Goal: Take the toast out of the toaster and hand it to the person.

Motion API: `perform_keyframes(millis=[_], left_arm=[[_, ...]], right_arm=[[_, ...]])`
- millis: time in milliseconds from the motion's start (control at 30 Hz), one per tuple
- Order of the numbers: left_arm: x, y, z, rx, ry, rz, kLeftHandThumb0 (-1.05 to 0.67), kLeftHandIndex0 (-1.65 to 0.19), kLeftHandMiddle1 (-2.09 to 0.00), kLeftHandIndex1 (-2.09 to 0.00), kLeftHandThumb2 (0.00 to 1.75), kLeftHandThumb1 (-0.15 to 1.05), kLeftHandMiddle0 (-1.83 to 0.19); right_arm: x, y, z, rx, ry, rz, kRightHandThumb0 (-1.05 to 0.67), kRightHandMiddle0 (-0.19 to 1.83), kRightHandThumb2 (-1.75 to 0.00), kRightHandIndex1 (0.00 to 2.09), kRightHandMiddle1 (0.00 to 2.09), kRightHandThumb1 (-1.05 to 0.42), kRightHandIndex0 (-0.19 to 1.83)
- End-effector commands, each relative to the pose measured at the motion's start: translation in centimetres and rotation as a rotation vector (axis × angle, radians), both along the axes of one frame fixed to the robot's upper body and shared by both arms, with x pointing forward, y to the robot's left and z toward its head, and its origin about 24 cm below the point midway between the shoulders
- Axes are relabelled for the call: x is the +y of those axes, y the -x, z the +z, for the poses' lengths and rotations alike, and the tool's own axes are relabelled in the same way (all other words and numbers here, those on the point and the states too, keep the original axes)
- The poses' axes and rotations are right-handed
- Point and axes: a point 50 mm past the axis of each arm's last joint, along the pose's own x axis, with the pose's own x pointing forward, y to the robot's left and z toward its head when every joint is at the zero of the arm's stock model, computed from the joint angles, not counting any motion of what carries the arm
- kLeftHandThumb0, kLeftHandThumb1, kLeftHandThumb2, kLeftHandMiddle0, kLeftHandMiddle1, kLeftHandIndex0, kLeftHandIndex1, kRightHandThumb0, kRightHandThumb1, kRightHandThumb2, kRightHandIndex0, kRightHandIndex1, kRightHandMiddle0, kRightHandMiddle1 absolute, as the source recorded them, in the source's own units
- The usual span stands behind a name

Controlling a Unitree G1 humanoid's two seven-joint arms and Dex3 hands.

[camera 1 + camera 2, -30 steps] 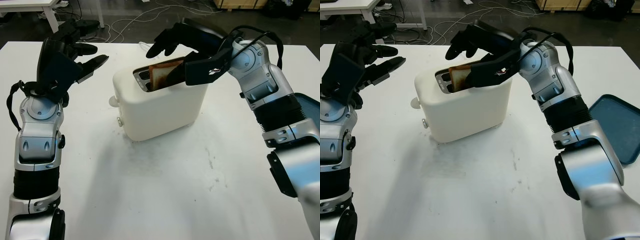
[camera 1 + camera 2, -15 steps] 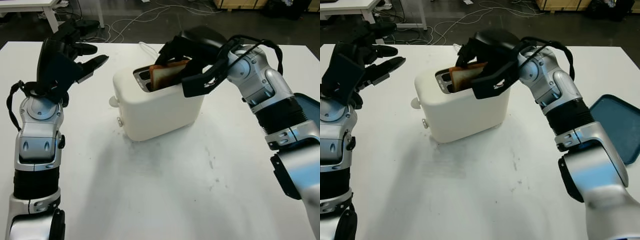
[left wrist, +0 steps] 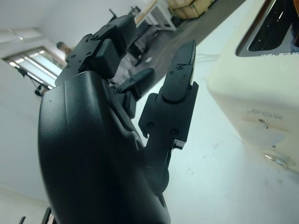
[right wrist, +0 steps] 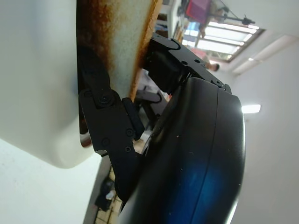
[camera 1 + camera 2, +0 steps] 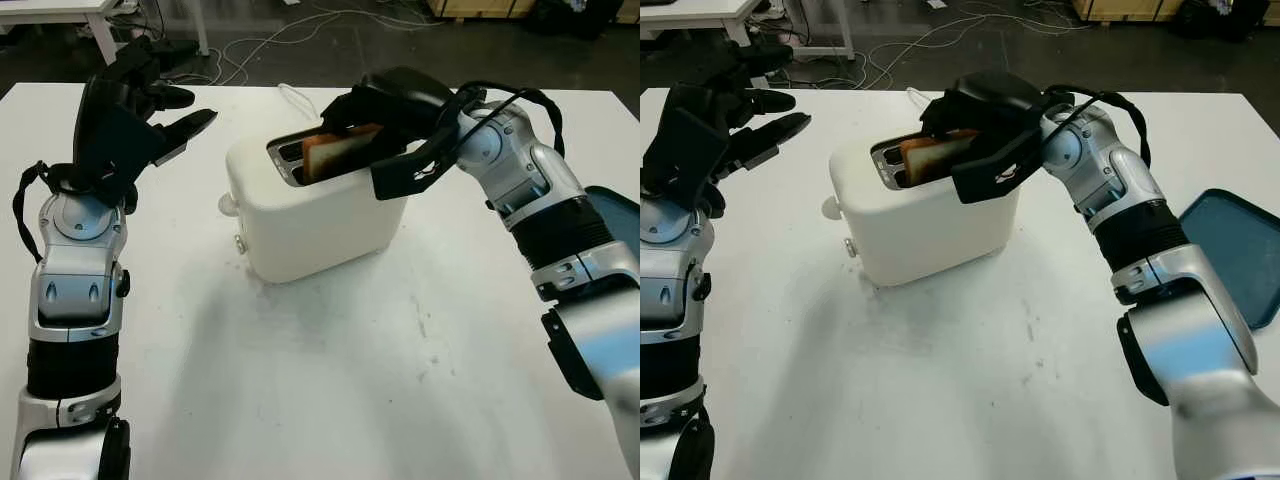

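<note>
Right hand (image 5: 385,115) closing around brown square toast slice (image 5: 335,152) in white plastic toaster (image 5: 320,205). Could snag and tip toaster. Left hand (image 5: 125,125) open at nine o'clock.

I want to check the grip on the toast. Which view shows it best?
The right wrist view: the right hand has fingers closing on the toast, seen close up. The eye views show the toast tilted in the toaster slot, partly covered by that hand.
</note>
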Motion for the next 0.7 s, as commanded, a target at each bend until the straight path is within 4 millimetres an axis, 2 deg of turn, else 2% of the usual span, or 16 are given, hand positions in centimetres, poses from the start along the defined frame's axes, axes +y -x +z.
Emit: perform_keyframes(millis=[0, 133, 167, 300, 433, 667], left_arm=[[0.1, 0.0, -0.3, -0.001, 0.018, 0.006, -0.28, -0.39, -0.98, -0.52, 0.00, 0.89, -0.30], [0.2, 0.0, -0.3, 0.010, 0.019, 0.006, -0.29, -0.38, -0.97, -0.52, 0.00, 0.89, -0.29], [0.2, 0.1, -0.3, 0.007, 0.010, 0.008, -0.28, -0.38, -0.97, -0.52, 0.00, 0.89, -0.29], [0.2, 0.2, -0.3, 0.010, 0.004, 0.008, -0.27, -0.38, -0.96, -0.51, 0.01, 0.90, -0.30], [0.2, 0.2, -0.3, 0.025, 0.022, 0.008, -0.26, -0.37, -0.93, -0.50, 0.01, 0.90, -0.29], [0.1, 0.3, -0.3, 0.021, 0.013, 0.017, -0.24, -0.38, -0.90, -0.49, 0.01, 0.91, -0.29]], right_arm=[[0.3, 0.3, -1.7, 0.063, 0.017, 0.036, -0.26, 0.77, 0.00, 1.40, 1.33, -0.75, 0.89], [0.4, 0.4, -2.3, 0.066, 0.040, 0.046, -0.32, 0.74, -0.01, 1.70, 1.68, -0.78, 0.98], [0.5, 0.4, -2.4, 0.055, 0.050, 0.050, -0.34, 0.75, -0.01, 1.72, 1.71, -0.78, 1.01], [0.6, 0.4, -2.6, 0.024, 0.078, 0.056, -0.47, 0.86, -0.05, 1.74, 1.74, -0.89, 1.11], [0.5, 0.2, -2.3, -0.003, 0.122, 0.054, -0.58, 0.86, -0.35, 1.75, 1.75, -0.92, 1.10], [0.1, 0.0, -0.9, -0.075, 0.095, 0.068, -0.48, 0.89, -0.46, 1.75, 1.75, -0.92, 1.10]])
